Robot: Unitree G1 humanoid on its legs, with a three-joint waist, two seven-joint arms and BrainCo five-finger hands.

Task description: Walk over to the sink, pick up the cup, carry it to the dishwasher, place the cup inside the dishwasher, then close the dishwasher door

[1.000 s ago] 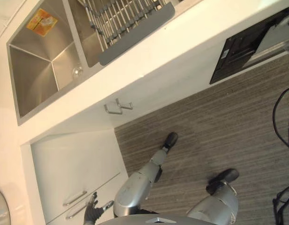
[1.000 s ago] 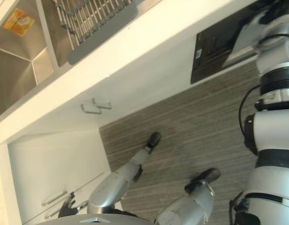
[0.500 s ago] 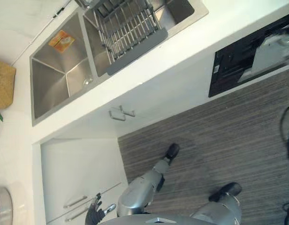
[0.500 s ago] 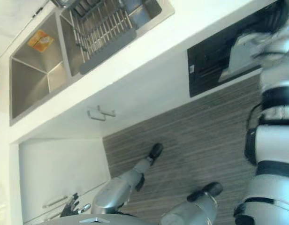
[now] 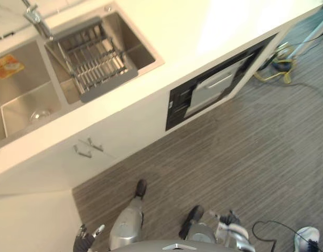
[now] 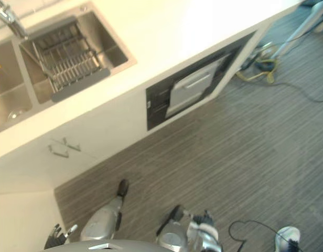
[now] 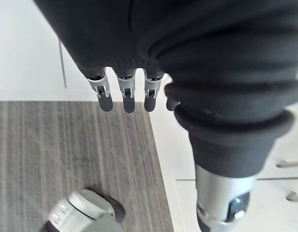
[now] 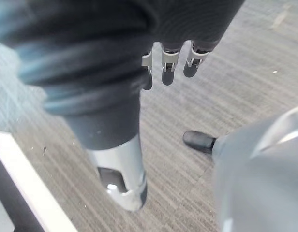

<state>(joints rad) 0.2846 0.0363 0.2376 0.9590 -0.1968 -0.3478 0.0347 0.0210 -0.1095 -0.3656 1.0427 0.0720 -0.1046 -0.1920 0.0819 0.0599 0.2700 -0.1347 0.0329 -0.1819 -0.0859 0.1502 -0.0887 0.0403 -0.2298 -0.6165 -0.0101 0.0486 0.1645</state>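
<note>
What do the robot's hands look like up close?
Both match. The left hand has a dark ribbed cover over its back and wrist, a row of silver fingers with dark tips, and a thicker silver thumb. The right hand has the same cover, fingers and thumb.

No print legible anywhere. Orange-yellow sticker (image 5: 6, 66) on the inner wall of the left basin of the sink (image 5: 17, 102): dark marks on it, too small to read. Dishwasher (image 5: 214, 90) front under the bench (image 5: 177, 31): black panel and pale door, any lettering too small to make out.
</note>
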